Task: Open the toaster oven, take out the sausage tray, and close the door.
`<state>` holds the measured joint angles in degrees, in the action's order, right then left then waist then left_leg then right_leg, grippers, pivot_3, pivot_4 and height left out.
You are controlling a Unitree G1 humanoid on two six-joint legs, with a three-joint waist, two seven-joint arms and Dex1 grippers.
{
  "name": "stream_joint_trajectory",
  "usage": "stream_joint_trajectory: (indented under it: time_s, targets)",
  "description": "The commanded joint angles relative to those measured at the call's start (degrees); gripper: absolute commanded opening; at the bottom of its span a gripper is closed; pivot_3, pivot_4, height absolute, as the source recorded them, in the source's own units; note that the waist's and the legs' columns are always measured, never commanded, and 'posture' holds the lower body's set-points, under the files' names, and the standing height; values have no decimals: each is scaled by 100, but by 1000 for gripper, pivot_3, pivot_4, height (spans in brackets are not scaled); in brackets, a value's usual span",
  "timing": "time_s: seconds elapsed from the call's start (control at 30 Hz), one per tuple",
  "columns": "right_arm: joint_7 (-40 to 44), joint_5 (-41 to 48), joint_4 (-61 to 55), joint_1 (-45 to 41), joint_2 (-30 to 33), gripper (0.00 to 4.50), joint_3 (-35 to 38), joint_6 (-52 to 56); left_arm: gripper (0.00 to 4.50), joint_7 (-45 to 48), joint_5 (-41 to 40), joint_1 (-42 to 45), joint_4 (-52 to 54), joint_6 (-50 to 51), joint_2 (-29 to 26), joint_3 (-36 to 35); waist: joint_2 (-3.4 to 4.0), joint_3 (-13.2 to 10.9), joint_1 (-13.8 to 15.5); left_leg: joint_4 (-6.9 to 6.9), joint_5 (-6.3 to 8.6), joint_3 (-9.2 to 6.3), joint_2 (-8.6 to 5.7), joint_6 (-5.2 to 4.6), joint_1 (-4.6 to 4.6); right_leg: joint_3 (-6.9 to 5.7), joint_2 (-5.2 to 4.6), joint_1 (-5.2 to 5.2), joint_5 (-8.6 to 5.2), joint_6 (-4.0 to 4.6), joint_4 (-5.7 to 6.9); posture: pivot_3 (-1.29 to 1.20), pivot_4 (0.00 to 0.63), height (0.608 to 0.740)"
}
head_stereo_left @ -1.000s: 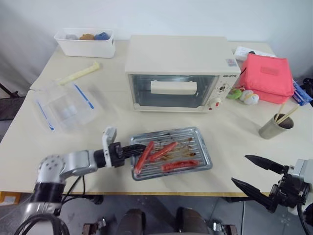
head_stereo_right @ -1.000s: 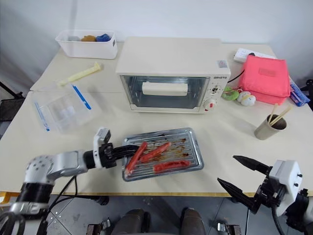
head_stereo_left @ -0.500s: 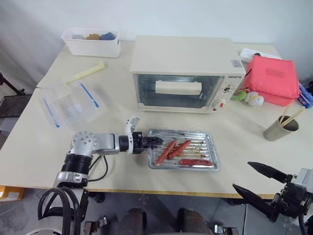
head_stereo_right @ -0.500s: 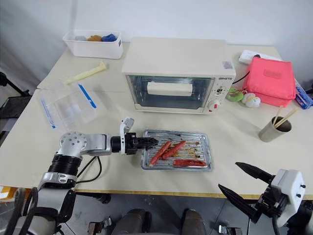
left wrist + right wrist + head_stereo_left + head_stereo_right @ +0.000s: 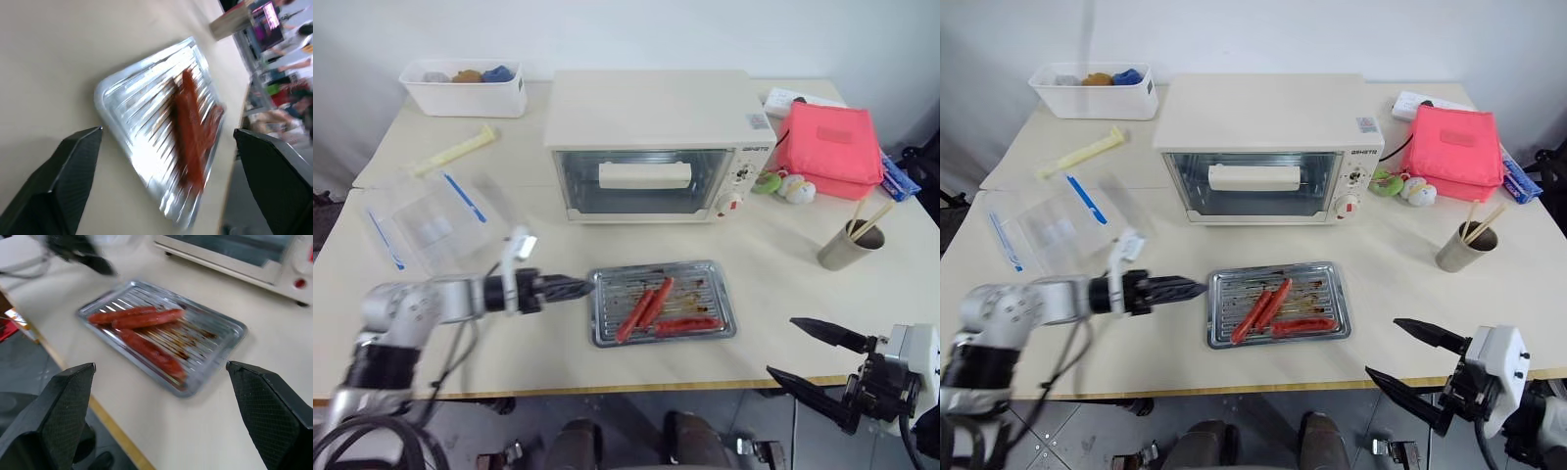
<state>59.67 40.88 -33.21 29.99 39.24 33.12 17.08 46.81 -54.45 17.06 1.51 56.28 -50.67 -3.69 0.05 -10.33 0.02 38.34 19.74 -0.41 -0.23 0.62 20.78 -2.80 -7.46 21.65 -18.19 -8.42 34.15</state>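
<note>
Sausage tray (image 5: 661, 304) lay flat on the bench (image 5: 783, 255) before the shut toaster oven (image 5: 656, 147), long axis side to side. Left pincer (image 5: 570, 288) just beside its left short edge, spread wide, empty. Right pincer (image 5: 815, 354) wide, farther off.
</note>
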Motion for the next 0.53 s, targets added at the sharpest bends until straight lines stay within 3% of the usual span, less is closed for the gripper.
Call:
stream_joint_trajectory:
  time_s: [0.03,0.13,0.3,0.53]
  targets:
    - [462,-209,359,-217,188,4500,-32,-485,4479,1467,1074,-632,147,-2432,-158,-516,8,-4,28,-12,-1,11,-2,-2,-9,3,-6,-3,0,0,-14,0,150,740]
    - [804,-414,519,-376,293,4500,-129,-881,4479,1988,1839,-998,-83,-4451,44,-1013,8,-7,167,-16,0,20,0,-7,-8,-1,-17,-6,-1,1,-41,0,150,740]
    - [1457,-631,799,-563,508,4500,-278,-1448,4479,2933,2275,-1791,-252,-6055,-23,-1584,8,-7,135,-24,5,29,-1,-16,-7,-3,-20,-5,3,-4,-28,0,150,740]
    - [1779,-796,1371,-844,623,4500,-412,-1849,4479,2577,2393,-2228,88,-5879,97,-1742,2,-11,120,-13,19,67,11,-36,-31,-5,-23,-16,10,-17,-22,0,150,740]
